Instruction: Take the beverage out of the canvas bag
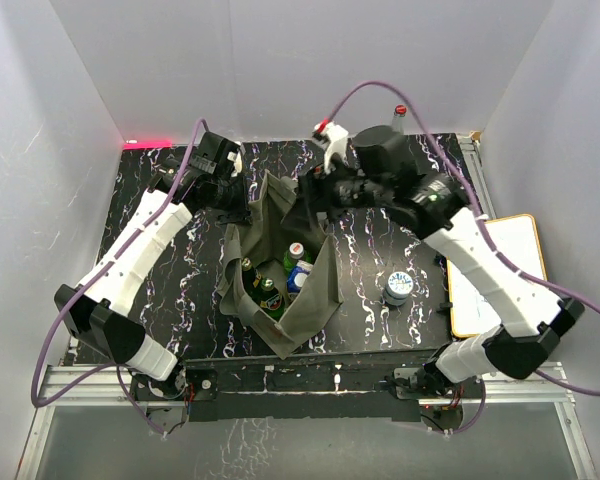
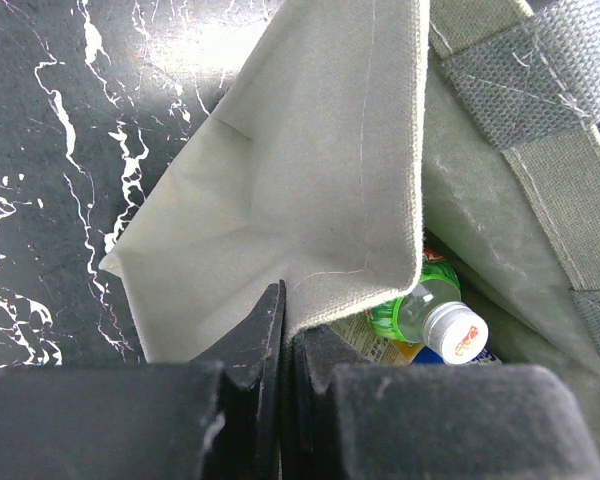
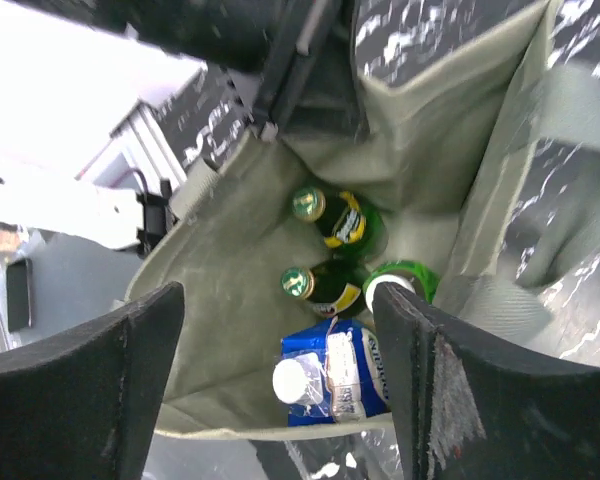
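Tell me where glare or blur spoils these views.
Top external: sharp, evenly lit, a red glow at the far edge of the table. Left wrist: glare whitens the table above the canvas bag. Right wrist: upper left blown out white; right hand soft-edged.

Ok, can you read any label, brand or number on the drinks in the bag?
No text is legible in any view.
Blue-labelled bottle: print too blurred.
Upper green bottle, yellow label: blurred.
Lower green bottle, yellow label: blurred.
Clear bottle's cap: red mark, unreadable.
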